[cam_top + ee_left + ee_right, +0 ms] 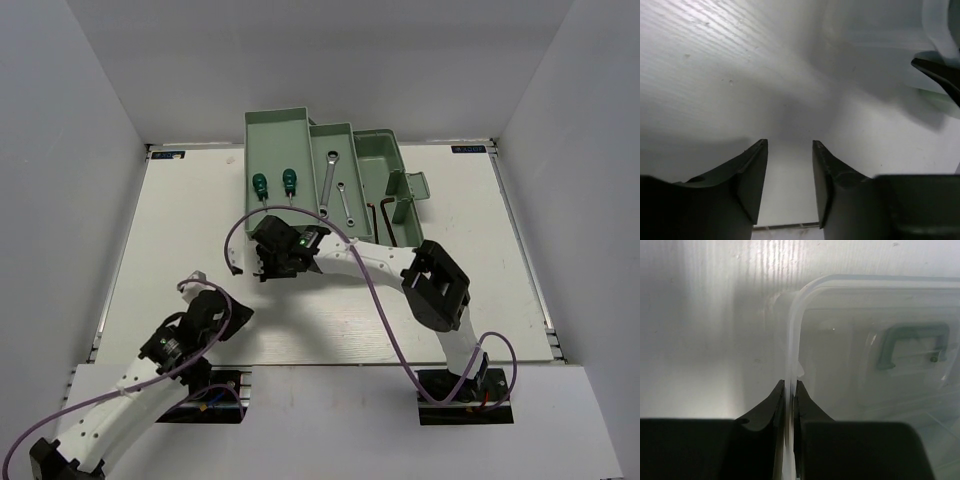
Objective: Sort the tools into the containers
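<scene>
The pale green toolbox (277,135) stands folded out at the back of the table. Two green-handled screwdrivers (259,183) lie in its left tray. A silver wrench (331,180) and a smaller silver tool (345,205) lie in the middle tray (352,135). Dark hex keys (385,215) rest at the base (375,150). My right gripper (270,258) (789,382) is shut on the rim of the translucent lid (865,340), through which the green handle (912,342) shows. Low on the left, my left gripper (195,283) (790,144) is open over bare table, holding nothing.
White walls close in the table (180,250) on three sides. The right arm (440,285) reaches across the middle toward the toolbox. A purple cable (375,300) loops over the table. In the left wrist view a dark part of the right gripper (940,75) shows at the right edge.
</scene>
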Available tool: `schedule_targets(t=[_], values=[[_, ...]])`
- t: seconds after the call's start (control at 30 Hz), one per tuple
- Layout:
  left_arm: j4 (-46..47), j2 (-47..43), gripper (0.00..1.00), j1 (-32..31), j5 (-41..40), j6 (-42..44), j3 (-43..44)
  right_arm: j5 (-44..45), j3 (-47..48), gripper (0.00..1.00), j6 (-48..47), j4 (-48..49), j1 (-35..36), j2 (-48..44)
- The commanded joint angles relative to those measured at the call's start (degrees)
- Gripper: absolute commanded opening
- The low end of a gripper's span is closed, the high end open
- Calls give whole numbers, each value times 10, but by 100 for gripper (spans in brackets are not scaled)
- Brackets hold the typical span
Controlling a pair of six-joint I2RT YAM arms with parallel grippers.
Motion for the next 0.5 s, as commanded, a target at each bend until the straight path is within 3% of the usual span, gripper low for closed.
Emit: schedule_targets(t=[0.0, 0.03, 0.13, 0.47], values=[[143, 25, 49, 3, 20, -41, -29, 12, 76, 0, -25, 15, 7, -66], [166, 36, 38, 3, 27, -41, -36, 11, 80, 0, -22, 7, 7, -71], [254, 89, 33, 3, 32, -41, -57, 0, 106, 0, -4, -12, 5, -86], [427, 221, 37, 3, 19, -53, -91, -17, 125, 0, 20, -40, -5, -127]])
